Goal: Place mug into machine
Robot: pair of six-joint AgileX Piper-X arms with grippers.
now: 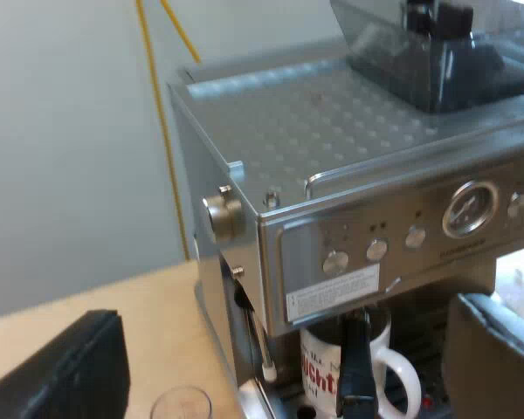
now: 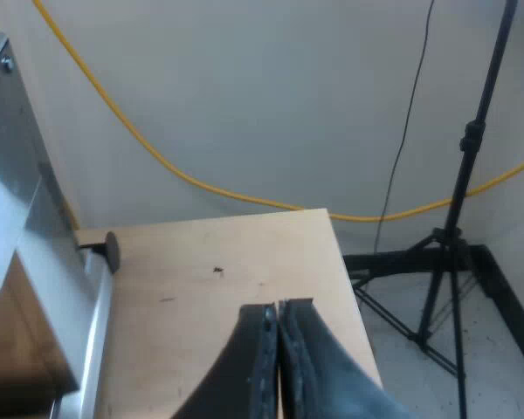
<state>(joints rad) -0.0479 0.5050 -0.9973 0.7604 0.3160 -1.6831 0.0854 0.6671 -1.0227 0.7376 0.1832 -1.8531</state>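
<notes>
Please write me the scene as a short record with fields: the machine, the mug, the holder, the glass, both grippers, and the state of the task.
machine: espresso machine, bean hopper on top
mug: white mug with red lettering, upright under the machine's front
holder: dark handle in front of the mug
glass: measuring glass on the table by the machine
left gripper: open, empty, facing the machine's front
right gripper: shut, empty, over the table near its edge
task: mug already in the machine, not held
</notes>
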